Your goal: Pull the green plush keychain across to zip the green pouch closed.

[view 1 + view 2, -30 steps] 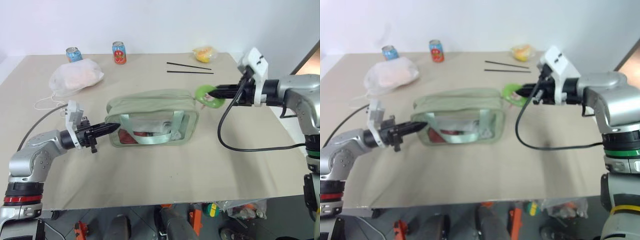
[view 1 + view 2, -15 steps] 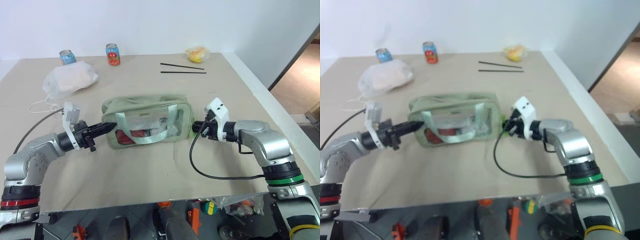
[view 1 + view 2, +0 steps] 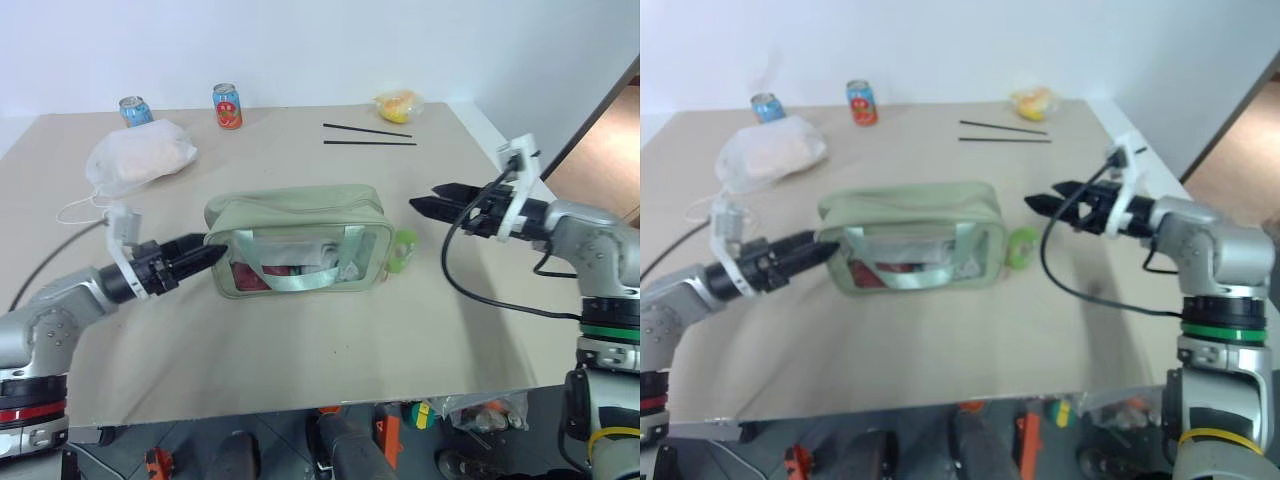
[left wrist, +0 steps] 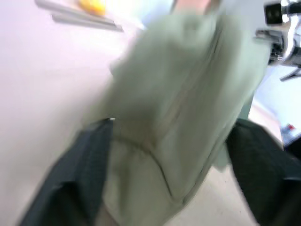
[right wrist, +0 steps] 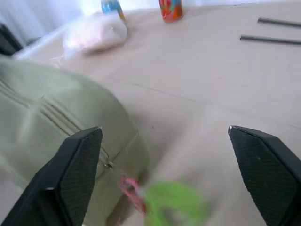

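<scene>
A beige table (image 3: 300, 330) under a white wall carries two cans (image 3: 227, 106), a white bag (image 3: 140, 158), chopsticks (image 3: 368, 136) and a yellow lump (image 3: 398, 104). The green pouch (image 3: 297, 238) sits mid-table, its long axis running left to right. The green plush keychain (image 3: 402, 249) lies at its right end. My left pincer (image 3: 203, 254) gapes at the left end; my right pincer (image 3: 430, 200) spreads apart, just beyond the keychain.

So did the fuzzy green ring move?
Yes. The fuzzy green ring has dropped from beside the pouch's top edge to the table at its end.
</scene>
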`<state>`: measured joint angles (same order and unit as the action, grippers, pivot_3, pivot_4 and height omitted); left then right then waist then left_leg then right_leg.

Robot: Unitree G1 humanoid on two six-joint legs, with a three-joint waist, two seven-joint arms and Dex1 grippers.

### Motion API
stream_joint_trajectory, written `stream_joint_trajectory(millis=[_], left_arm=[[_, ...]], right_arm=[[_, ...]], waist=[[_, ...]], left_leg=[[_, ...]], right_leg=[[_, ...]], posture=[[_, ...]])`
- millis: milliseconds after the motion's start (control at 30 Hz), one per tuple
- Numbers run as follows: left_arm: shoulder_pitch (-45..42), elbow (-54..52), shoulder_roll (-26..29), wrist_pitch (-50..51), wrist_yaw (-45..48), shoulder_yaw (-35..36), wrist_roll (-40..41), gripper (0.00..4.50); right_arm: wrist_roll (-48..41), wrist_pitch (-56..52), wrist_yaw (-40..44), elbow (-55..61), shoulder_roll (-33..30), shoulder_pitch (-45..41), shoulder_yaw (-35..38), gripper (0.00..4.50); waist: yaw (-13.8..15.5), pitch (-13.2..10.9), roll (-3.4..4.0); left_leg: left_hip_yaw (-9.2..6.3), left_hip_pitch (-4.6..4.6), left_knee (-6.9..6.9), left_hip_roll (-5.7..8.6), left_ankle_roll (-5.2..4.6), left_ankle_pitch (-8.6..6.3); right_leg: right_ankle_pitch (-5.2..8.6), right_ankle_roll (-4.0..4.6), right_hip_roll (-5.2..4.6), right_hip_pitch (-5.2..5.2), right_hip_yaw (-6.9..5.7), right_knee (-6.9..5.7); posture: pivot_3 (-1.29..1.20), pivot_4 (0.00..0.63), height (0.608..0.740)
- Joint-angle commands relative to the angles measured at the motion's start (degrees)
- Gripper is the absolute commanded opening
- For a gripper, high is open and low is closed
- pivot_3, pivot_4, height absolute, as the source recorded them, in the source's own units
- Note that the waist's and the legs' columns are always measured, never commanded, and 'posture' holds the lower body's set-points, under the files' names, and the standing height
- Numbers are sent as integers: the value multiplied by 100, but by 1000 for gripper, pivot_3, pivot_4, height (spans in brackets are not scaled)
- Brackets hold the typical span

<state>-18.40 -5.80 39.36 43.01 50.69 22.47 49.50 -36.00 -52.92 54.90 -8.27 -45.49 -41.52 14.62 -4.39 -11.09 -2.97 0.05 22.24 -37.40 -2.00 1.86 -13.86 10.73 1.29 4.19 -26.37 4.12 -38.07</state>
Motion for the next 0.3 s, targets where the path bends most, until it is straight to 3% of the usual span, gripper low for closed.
stream_joint_trajectory(millis=[33, 167, 300], left_arm=[[420, -269, 358, 178, -219, 882, 279, 4452], [1603, -127, 714, 204, -153, 1366, -64, 4452], [2007, 150, 540, 149, -430, 1702, -7, 4452]], right_arm=[[-308, 95, 455, 362, -360, 535, 478, 4500], [-342, 260, 543, 437, -456, 1262, 694, 4500], [-448, 273, 228, 423, -130, 1392, 750, 4500]], waist=[[-2, 1, -1], [-35, 1, 3], [-23, -1, 4]], left_leg=[[0, -1, 1, -2, -6, -5], [14, -14, 3, -4, -22, -21], [8, -16, -7, -9, -21, -19]], right_leg=[[2, 2, -9, 2, 0, 4], [13, 8, -9, 1, 12, 2], [11, 7, -6, 1, -1, -3]], posture=[[0, 150, 740], [0, 150, 740], [0, 150, 740]])
